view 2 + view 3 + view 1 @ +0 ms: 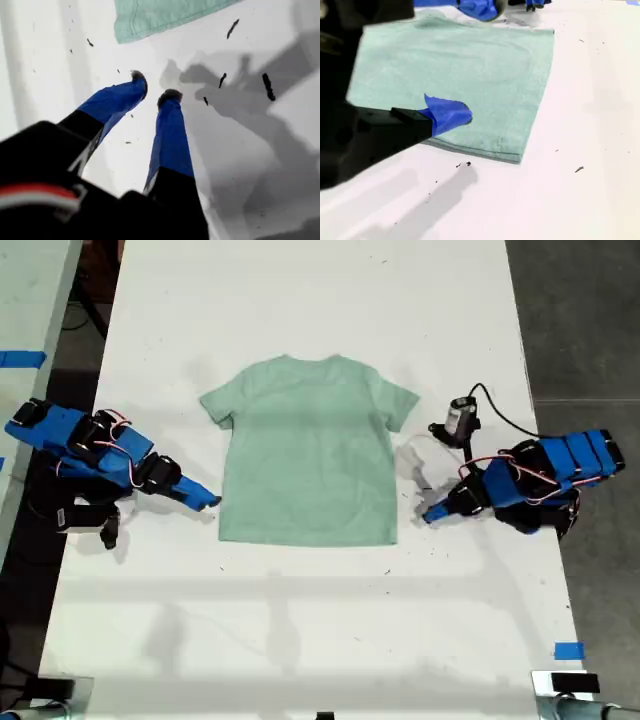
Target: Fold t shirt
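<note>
The t shirt [310, 455] lies flat and spread out, neck away, on the white table [300, 620]. My first gripper [430, 515] hovers above the table at the exterior view's right, a short gap from the shirt's lower corner. Its blue fingers [170, 135] stand a little apart with nothing between them, and the shirt corner [160, 15] lies beyond them. My second gripper [212, 503] sits at the exterior view's left, right beside the shirt's other lower corner. Both blue fingertips show in its view, over the shirt's [455, 65] edge.
A small cylindrical device [460, 418] with a black cable lies on the table near the first arm. Blue tape marks [568, 650] sit near the table's front corner at the exterior view's right. Dark floor borders the table on both sides.
</note>
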